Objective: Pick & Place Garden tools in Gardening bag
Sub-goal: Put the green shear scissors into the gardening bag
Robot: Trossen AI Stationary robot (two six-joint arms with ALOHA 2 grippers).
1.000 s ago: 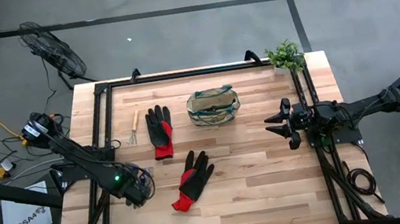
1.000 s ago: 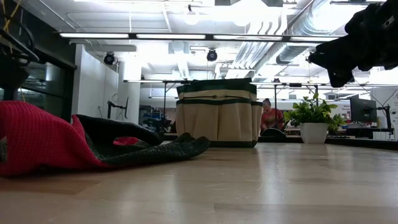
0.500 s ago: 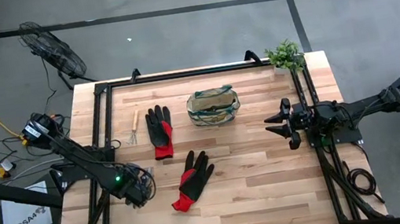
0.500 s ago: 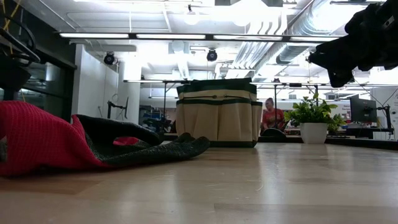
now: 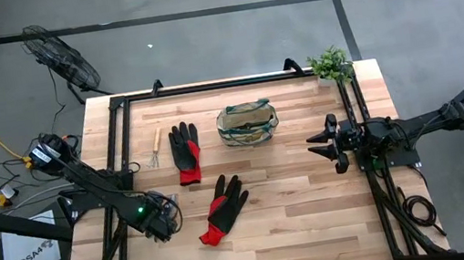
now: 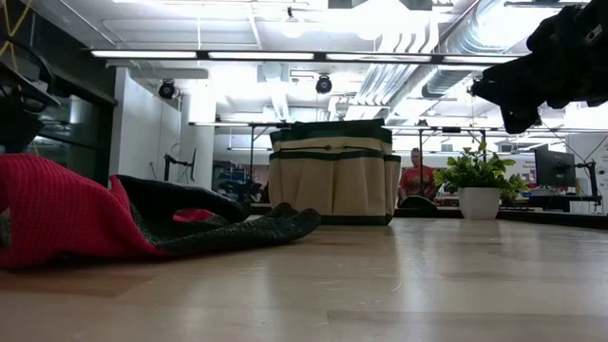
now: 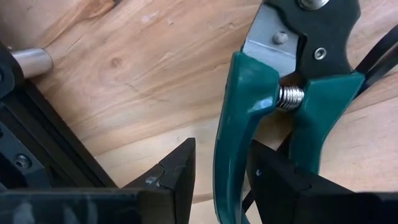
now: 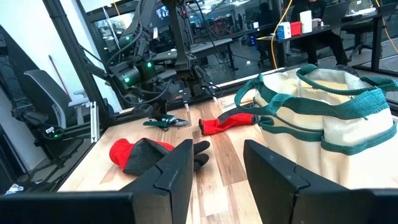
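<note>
At the table's near left edge, the left gripper (image 5: pixel 160 218) hangs low over a teal-handled pruner (image 7: pixel 273 106), its fingers (image 7: pixel 177 168) spread and released, straddling one handle, so the tool's long axis runs straight away from the claw and closing should catch that handle. Over at the right, the right gripper (image 5: pixel 319 146) waits, likewise released and grasping nothing. Toward the far middle stands the gardening bag (image 5: pixel 247 122), well apart from the pruner, with two gloves (image 5: pixel 185 151) lying between.
</note>
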